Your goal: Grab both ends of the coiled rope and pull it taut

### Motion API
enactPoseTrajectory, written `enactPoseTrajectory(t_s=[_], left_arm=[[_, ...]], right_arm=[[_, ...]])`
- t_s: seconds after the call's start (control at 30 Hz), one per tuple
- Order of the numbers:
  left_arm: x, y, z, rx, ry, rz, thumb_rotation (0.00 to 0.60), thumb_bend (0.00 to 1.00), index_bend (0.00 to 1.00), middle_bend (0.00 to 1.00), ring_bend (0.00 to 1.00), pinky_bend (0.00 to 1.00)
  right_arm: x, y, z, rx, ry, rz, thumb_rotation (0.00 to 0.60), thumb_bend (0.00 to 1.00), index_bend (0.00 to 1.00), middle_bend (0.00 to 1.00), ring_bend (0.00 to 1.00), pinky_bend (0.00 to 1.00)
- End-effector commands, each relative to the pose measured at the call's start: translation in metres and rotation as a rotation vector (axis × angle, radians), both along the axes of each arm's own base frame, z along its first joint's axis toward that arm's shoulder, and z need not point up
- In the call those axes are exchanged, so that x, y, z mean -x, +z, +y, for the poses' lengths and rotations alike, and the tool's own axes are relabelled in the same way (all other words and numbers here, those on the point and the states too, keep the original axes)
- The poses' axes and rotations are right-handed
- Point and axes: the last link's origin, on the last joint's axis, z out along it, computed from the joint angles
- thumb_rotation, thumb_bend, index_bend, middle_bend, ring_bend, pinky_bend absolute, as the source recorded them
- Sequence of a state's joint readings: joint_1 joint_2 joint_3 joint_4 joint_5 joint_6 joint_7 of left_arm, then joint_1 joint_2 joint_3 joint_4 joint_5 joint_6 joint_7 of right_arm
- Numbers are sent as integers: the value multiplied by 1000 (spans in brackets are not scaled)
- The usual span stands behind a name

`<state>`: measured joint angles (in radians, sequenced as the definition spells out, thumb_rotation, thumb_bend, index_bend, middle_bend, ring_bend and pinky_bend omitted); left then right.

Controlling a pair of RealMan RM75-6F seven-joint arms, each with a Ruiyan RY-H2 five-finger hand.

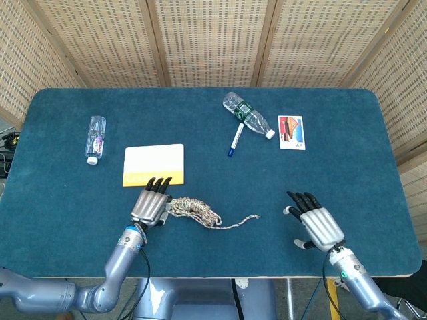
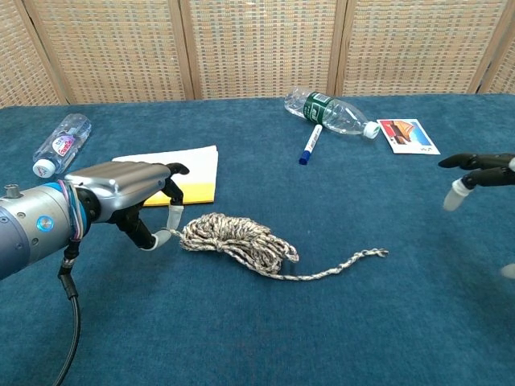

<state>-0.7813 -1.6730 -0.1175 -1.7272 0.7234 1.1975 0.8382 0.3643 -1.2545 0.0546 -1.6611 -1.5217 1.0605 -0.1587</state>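
Observation:
A mottled beige rope point(image 1: 195, 210) point(image 2: 237, 239) lies coiled on the blue table, its free tail trailing right to an end point(image 1: 255, 216) point(image 2: 383, 252). My left hand point(image 1: 151, 204) point(image 2: 129, 197) pinches the coil's left end between thumb and a finger. My right hand point(image 1: 315, 226) hangs with its fingers spread, holding nothing, right of the tail's end and apart from it. In the chest view only the right hand's fingertips point(image 2: 475, 162) show at the right edge.
A yellow-and-white notepad point(image 1: 153, 164) point(image 2: 169, 174) lies just behind my left hand. A small water bottle point(image 1: 95, 137) rests at far left. A green-labelled bottle point(image 1: 247, 115), a blue-capped marker point(image 1: 235, 139) and a picture card point(image 1: 291, 132) lie at the back right.

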Motion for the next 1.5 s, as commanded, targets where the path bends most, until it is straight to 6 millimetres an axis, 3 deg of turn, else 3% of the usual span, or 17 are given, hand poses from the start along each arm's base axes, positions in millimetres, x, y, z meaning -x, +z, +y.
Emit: enactPoseTrajectory(t_s=[0.03,0.43,0.7,0.93,1.23,1.5], left_arm=[[-3,-2,-2,8,-2,-11,600,446,655,0,0,0],[-11,-1,4,15,48,-66,600,446,655,0,0,0],[-16,-6,7,38,78,-59,600,445,655,0,0,0],[-21,-7,8,44,93,-64,600,446,655,0,0,0],[-25,-13,8,58,104,-52,600,445,655,0,0,0],[-26,-13,9,54,101,-54,600,445,655,0,0,0]], right_arm=[[-12,-20,-12,-58,5,-3,600,0,306,0,0,0],[-43,-44,-26,-104,59,-25,600,0,338,0,0,0],[-62,-70,-39,-108,70,3,600,77,383,0,0,0],[-75,-95,-47,-117,55,20,600,86,417,0,0,0],[-92,-118,-53,-141,39,37,600,176,466,0,0,0],[-97,-124,-60,-159,9,90,600,270,466,0,0,0]])
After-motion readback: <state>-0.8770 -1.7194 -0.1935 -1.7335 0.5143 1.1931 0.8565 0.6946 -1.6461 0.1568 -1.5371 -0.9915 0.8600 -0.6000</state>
